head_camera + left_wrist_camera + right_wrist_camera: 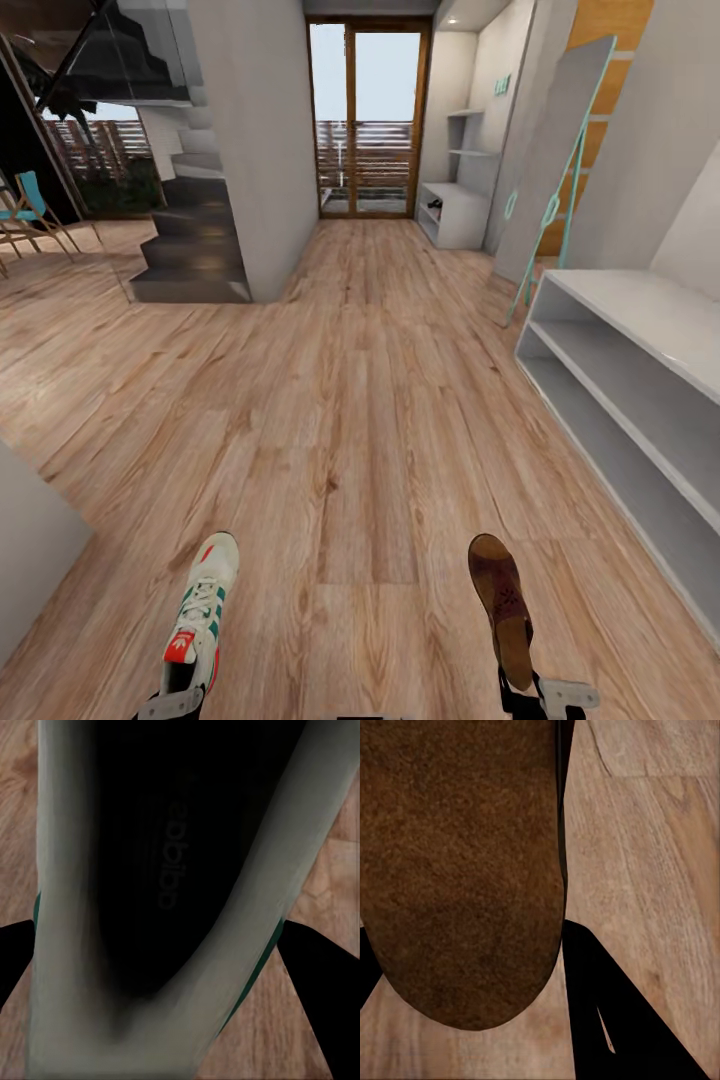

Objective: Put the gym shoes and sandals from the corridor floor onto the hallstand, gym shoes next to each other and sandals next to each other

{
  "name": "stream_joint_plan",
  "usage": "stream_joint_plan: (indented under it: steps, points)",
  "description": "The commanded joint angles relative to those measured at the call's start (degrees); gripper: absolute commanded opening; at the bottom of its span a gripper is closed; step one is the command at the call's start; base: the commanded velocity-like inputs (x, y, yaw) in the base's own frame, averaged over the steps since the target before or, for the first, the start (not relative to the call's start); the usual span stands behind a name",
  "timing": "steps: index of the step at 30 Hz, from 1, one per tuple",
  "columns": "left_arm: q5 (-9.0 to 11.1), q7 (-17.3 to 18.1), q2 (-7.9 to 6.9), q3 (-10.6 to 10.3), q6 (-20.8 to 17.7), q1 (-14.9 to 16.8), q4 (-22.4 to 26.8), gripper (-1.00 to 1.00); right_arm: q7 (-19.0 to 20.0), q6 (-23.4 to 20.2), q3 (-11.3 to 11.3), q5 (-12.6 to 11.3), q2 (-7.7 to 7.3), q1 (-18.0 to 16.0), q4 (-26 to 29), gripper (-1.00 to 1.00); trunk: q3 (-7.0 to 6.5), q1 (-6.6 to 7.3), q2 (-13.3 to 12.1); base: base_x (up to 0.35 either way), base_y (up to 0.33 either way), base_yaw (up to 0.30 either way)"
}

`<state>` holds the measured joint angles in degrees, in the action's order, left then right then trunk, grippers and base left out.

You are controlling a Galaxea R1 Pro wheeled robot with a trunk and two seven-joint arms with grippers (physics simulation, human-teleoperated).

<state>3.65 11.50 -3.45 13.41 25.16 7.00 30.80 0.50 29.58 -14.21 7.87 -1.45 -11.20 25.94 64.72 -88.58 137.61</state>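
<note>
- left gripper (172, 703) at bottom of head view, clamped on the heel of a gym shoe (201, 615), toe pointing fwd, held above the corridor floor (350, 400)
- right gripper (545, 695) gripping a sandal (502, 606) by the heel, same way
- left wrist cam: dark insole of the shoe up close
- hallstand (640, 400) w/ two open tiers off to the right, near the sandal but apart

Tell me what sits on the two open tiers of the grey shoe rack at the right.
Both tiers of the hallstand look bare where they show. Their far right parts run out of the head view, so anything there is unseen. The gym shoe and sandal are over the floor.
</note>
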Motion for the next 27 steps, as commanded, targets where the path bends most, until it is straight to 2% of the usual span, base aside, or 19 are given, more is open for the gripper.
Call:
stream_joint_plan:
  steps: [1,7,27]
  points:
    - [0.4,0.5,0.02,0.2,0.1,0.0,0.0,-1.00,0.1,0.1,-0.4,0.4,0.04,0.0,0.0,-1.00,0.04,-0.02,0.0,0.340,0.000,-0.029]
    - [0.4,0.5,0.02,0.2,0.1,0.0,0.0,-1.00,0.1,0.1,-0.3,0.4,0.05,0.0,0.0,-1.00,-0.08,-0.02,0.0,0.340,0.000,-0.010]
    - [0.4,0.5,0.02,0.2,0.1,0.0,0.0,-1.00,0.1,0.2,-0.3,0.5,0.05,0.0,-0.1,-1.00,-1.81,-0.02,0.0,0.340,0.000,0.000]
